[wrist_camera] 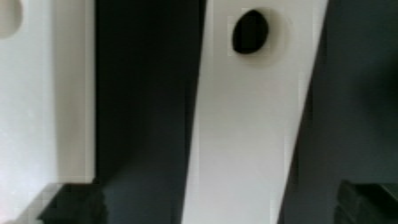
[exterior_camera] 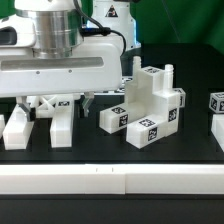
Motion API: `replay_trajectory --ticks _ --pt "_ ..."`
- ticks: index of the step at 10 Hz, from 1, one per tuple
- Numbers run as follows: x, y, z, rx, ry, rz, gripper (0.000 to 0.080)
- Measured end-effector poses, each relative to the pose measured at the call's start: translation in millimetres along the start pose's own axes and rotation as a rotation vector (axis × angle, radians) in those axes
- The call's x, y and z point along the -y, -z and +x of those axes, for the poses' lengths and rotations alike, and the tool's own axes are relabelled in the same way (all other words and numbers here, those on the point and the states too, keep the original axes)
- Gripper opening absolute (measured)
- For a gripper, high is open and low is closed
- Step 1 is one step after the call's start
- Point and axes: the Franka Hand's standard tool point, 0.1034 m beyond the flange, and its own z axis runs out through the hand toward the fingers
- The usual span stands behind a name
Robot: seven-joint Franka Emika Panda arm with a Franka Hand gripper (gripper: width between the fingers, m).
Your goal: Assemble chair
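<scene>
My gripper [exterior_camera: 55, 104] hangs low over the table at the exterior view's left, jaws wide open. In the wrist view a long white chair bar [wrist_camera: 249, 120] with a dark oval hole near one end runs between the dark fingertips [wrist_camera: 71, 205] without touching either, so my gripper [wrist_camera: 217, 206] straddles it. A second white part [wrist_camera: 36, 100] lies beside it. Under the hand, white tagged chair pieces [exterior_camera: 58, 122] stand on the table. A joined group of tagged notched blocks [exterior_camera: 148, 108] sits at the centre.
Another tagged white piece [exterior_camera: 217, 101] shows at the exterior view's right edge. A long white rail [exterior_camera: 110, 180] runs along the front of the dark table. The arm's wide hand body [exterior_camera: 60, 72] hides what lies behind it.
</scene>
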Motion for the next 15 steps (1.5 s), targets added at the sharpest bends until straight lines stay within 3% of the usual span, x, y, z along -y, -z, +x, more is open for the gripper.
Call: replay_trajectory --ticks 7,13,15 --pt "5.6 -24.0 -13.2 0.035 -0.006 0.001 0.0649" --pt "5.4 -26.4 -15.3 0.038 -0.007 0.001 0.0649" --pt "7.1 -26.5 -14.6 0.038 -0.005 0.001 0.041"
